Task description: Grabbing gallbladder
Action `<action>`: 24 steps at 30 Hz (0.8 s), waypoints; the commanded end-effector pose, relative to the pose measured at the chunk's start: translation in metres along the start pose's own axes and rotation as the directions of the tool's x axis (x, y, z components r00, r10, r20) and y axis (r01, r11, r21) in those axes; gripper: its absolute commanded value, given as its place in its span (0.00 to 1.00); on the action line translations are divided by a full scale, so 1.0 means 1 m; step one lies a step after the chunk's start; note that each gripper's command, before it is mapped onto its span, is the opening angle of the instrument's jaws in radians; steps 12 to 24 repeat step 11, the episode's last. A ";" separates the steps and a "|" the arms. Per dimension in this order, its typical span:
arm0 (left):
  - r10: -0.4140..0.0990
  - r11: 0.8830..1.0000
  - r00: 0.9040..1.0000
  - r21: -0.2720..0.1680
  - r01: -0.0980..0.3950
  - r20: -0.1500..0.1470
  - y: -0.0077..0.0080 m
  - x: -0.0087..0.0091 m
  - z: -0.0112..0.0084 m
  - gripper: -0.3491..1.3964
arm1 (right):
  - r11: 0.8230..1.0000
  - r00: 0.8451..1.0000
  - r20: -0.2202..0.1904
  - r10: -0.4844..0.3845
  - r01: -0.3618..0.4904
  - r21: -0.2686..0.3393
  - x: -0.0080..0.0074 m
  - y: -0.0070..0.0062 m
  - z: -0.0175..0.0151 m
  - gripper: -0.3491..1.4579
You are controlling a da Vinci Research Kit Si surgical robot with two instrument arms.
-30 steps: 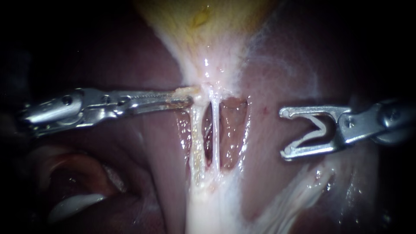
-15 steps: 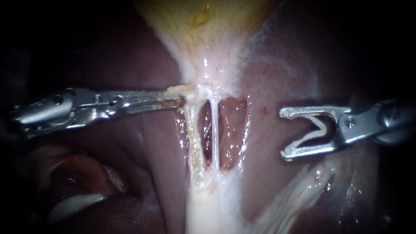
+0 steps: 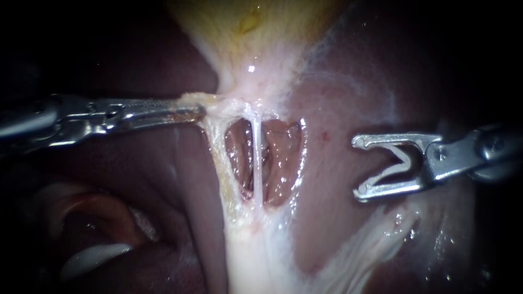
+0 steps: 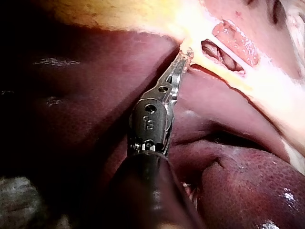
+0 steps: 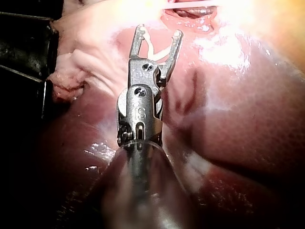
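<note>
The end effector of the left instrument [image 3: 195, 112] is clenched: its jaws are closed from two sides on the pale, yellowish tissue at the narrow near end of the gallbladder [image 3: 256, 38], and no gap is seen between them. The grip is confirmed in the left wrist view, where the tip of the jaws is buried in the pale edge just beside an open window in the tissue. The grasped tissue is drawn toward the left and appears taut. From the grip point two tubes run toward the near side: a thicker tube [image 3: 218, 163] on the left and a thin tube [image 3: 256, 163] just right of it. Windows lie between and beside them, and the liver [image 3: 348, 92] is seen through these. The body of the gallbladder lies on the far side, at the centre, and widens away from the grip. The end effector of the right instrument [image 3: 357, 167] is released: its jaws stand wide apart over the liver, well to the right of the tubes, and no tissue is held between them. The grasp itself is judged to be made. What is judged to be left is steady traction toward the left. Whether the bite is deep enough to resist slipping cannot be told.
</note>
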 end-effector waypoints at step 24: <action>0.000 1.000 1.000 -0.002 0.000 0.000 -0.0002 0.0000 0.0000 0.00 | 1.000 1.000 0.000 0.000 0.000 -0.001 0.0000 0.0000 0.0000 0.42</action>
